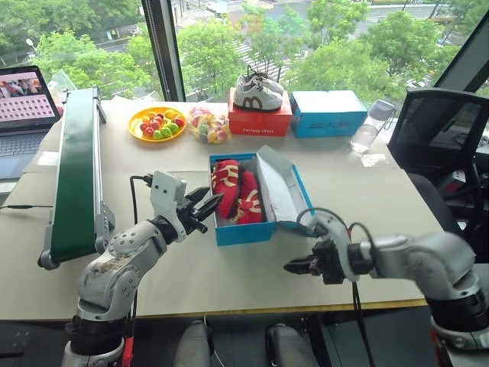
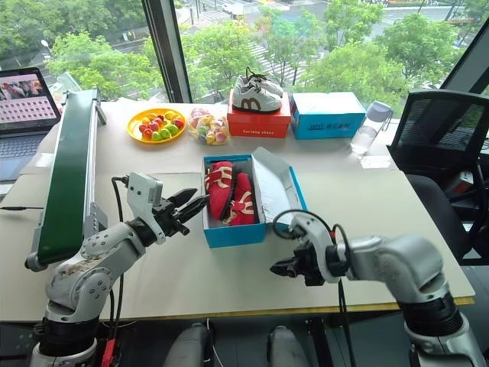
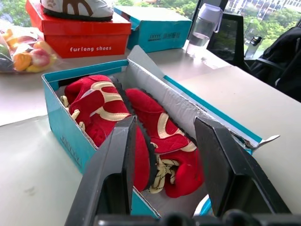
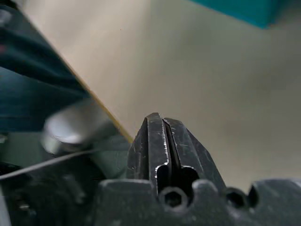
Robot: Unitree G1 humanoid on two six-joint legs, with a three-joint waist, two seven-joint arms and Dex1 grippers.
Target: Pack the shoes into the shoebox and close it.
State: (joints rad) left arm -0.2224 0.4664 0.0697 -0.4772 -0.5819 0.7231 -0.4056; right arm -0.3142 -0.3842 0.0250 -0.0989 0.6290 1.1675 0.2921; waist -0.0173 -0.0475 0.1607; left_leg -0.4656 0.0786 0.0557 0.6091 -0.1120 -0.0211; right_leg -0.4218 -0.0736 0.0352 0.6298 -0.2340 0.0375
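Note:
The bright blue shoebox [image 1: 243,232] stands open at the middle of the table, its lid [image 1: 281,186] leaning up and out on the right side. Both red shoes [image 1: 238,191] with cream laces lie side by side inside it. My left gripper [image 1: 203,207] is open and level just left of the box's near left corner, holding nothing. In the left wrist view its fingers [image 3: 114,173] frame the shoes [image 3: 107,106] and the box [image 3: 64,131]. My right gripper [image 1: 295,267] is shut and empty, low over the bare table in front of the box's right corner. Its pressed fingertips [image 4: 161,126] point down at the tabletop.
At the back stand a red box [image 1: 260,122] with white sneakers [image 1: 257,92] on top, a lighter-blue box [image 1: 328,113], a yellow fruit plate [image 1: 157,122], a bag of fruit [image 1: 208,126] and a water bottle [image 1: 372,126]. A green conveyor [image 1: 76,176] runs along the left. A black chair [image 1: 439,145] is on the right.

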